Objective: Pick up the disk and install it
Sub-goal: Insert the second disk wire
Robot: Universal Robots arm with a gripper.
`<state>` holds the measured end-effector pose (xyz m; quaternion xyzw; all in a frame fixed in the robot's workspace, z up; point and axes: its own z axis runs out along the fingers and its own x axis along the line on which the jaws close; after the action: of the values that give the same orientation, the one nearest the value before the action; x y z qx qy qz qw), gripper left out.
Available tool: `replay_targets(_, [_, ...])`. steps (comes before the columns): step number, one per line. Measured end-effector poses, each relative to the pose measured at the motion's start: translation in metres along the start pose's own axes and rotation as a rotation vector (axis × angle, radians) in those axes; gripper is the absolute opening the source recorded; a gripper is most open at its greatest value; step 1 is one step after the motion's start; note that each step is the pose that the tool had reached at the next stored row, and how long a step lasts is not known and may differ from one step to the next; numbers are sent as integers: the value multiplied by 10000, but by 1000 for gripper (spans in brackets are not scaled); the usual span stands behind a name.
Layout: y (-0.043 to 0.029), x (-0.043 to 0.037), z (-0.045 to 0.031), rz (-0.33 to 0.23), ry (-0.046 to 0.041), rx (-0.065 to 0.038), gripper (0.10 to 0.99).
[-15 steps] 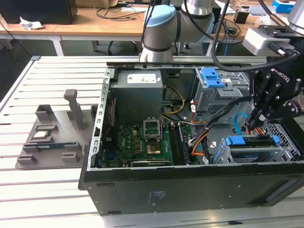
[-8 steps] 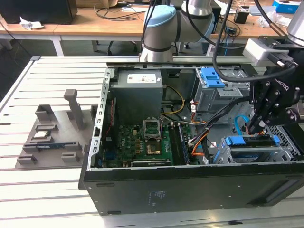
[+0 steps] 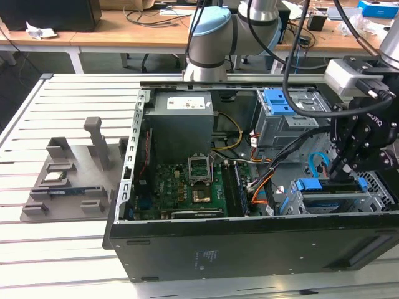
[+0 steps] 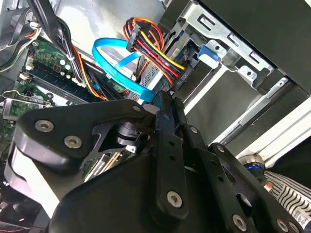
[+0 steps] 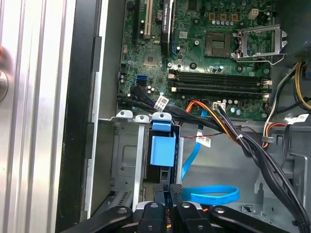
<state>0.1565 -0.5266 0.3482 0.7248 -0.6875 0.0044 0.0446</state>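
The slatted tabletop point(image 3: 75, 93) spans the exterior view, and most of its right half is taken by the open black computer case point(image 3: 249, 249) lying on its side. Behind the case, at upper centre, rises the pale blue-grey base of the arm point(image 3: 212, 37), with cables looping down to the right edge of the frame. Inside the case the green motherboard point(image 3: 187, 187) fills the lower left of the interior; in the first wrist view it sits across the top point(image 5: 214, 53). A grey power supply box point(image 3: 182, 121) stands above it in the exterior view. At the far left of the tabletop rests a grey parts holder point(image 3: 68, 180).

The disk point(image 3: 330, 190) sits at the lower right of the exterior view, set into the grey drive cage point(image 3: 336, 205), with its blue bracket showing along the top. In the first wrist view the blue bracket point(image 5: 163, 148) stands at lower centre, slotted into the cage.

The tool point(image 3: 345, 163) hangs just above the disk, and in the first wrist view its 2 fingers point(image 5: 175, 194) are closed on the bracket's end.

A blue data cable point(image 4: 116, 68) curls at upper left in the second wrist view.
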Motion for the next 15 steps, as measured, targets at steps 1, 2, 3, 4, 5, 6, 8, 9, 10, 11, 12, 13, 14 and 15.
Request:
replay_targets(1, [-5,2,3,0,1,0,161])
replay_targets(2, [-10,5,8,0,2,0,161])
replay_targets(3, [-13,6,11,0,2,0,161])
replay_targets(4, [-14,6,13,1,2,0,161])
replay_targets(5, [-15,5,18,-1,-32,2,161])
replay_targets(6, [-16,5,20,-6,-101,6,161])
replay_targets(8, [-17,9,27,-8,-123,7,161])
replay_targets(9, [-17,13,28,-8,-122,7,161])
replay_targets(10, [-18,18,31,-6,-123,7,161])
replay_targets(11, [-23,20,38,-7,-125,7,161])
replay_targets(12, [-24,19,39,-7,-122,7,161])
replay_targets(13, [-25,18,47,-8,-124,7,161])
replay_targets(14, [-25,18,54,-8,-125,7,161])
replay_targets(15, [-26,17,68,-9,-124,7,161])
